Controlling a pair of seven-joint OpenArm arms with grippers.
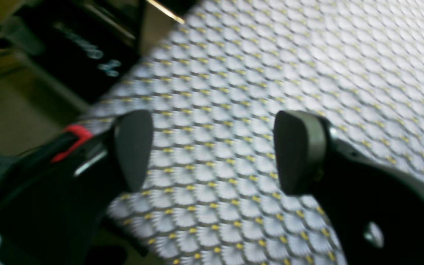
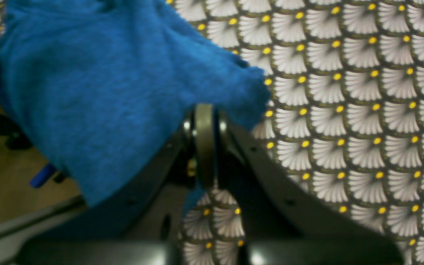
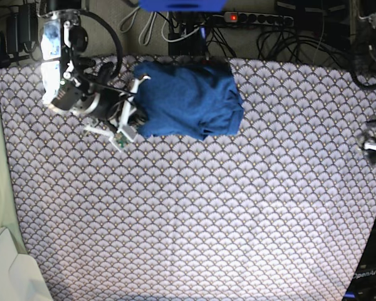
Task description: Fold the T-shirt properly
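Only wrist-side: right gripper (image 2: 204,145) (shut) above T-shirt (image 2: 105,92)

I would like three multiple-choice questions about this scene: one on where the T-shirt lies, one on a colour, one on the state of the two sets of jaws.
1. Where on the patterned cloth does the T-shirt lie in the base view?
A. Near the top edge, left of centre
B. In the bottom right corner
C. In the exact middle

2. What colour are the small dots in the cloth's scallop pattern?
A. Red
B. Yellow
C. Green

3. How do the jaws stand?
A. Both grippers open
B. Left gripper shut, right gripper open
C. Left gripper open, right gripper shut above the T-shirt

Answers:
1. A, the blue bundle sits by the cloth's upper edge.
2. B, the right wrist view shows yellow dots.
3. C, the left pads stand wide apart over bare cloth, while the right ones are shut above the blue fabric.
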